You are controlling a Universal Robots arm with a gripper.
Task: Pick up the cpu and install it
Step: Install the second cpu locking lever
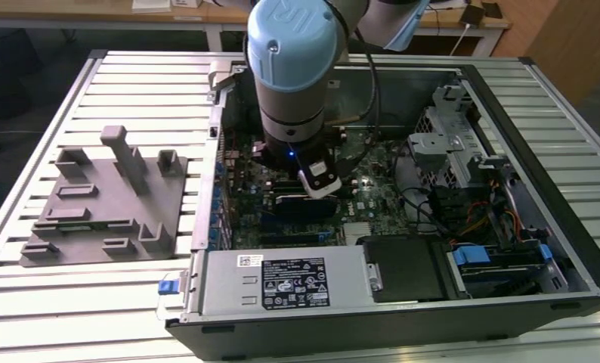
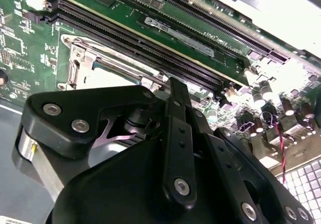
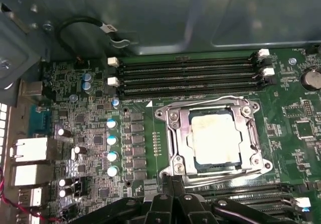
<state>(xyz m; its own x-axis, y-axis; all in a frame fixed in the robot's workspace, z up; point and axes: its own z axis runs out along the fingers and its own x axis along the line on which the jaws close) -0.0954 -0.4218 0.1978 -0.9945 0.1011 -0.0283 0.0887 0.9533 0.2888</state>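
Ribbed pale metal slats make up the table [image 1: 128,302] in the exterior view, with a wooden desk behind it. An open computer case [image 1: 542,249] lies flat there, and a grey moulded fixture [image 1: 103,204] with upright posts sits just beside it on the exterior view's left. A black label with white print marks the power supply [image 1: 285,283]; the print is too small to read. The arm [image 1: 295,76] reaches straight down into the case, its gripper [image 1: 320,185] low over the green motherboard [image 1: 381,189].

In the second wrist view the black linkages of the gripper [image 2: 173,91] cover the foreground — its fingers are together. Just beyond them the metal-framed socket [image 2: 80,63] shows beside long black memory slots [image 2: 150,48].

In the first wrist view the cpu [image 3: 215,136], pale silver-beige with faint staining on top, lies flat inside the socket [image 3: 175,133], seated within the frame. The gripper [image 3: 173,201] sits near the socket's edge, apart from the cpu and not touching it. Empty memory slots [image 3: 185,76] with white clips run along the far side.
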